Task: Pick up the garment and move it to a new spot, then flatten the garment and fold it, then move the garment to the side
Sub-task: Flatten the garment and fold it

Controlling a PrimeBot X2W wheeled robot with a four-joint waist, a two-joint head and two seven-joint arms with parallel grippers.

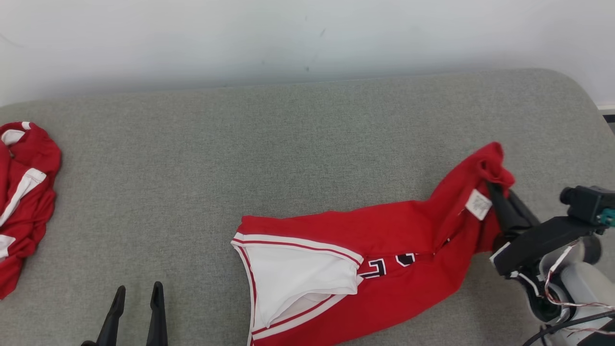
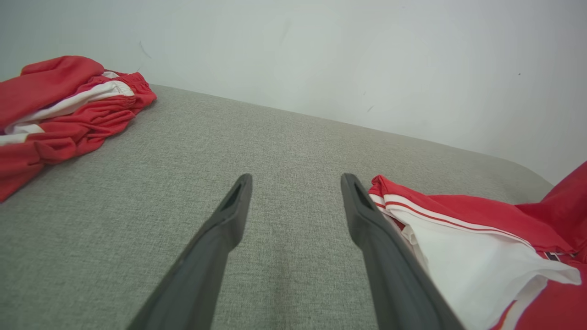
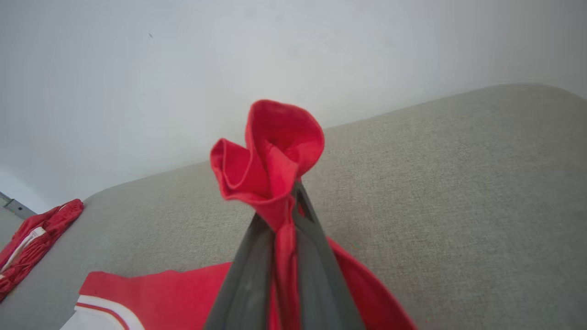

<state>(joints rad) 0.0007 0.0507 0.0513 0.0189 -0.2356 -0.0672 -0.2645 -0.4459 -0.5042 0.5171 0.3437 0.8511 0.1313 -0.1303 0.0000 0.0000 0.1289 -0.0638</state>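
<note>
Showing on garment (image 1: 384,240): white label (image 1: 478,204), illegible.

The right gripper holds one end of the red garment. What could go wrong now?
The right gripper pinches only a small bunch of the red garment, so the cloth may slip out.
The rest lies creased on the grey surface, white lining turned out; dragging may bunch it more.
The open left gripper holds nothing, so the garment may twist.
</note>
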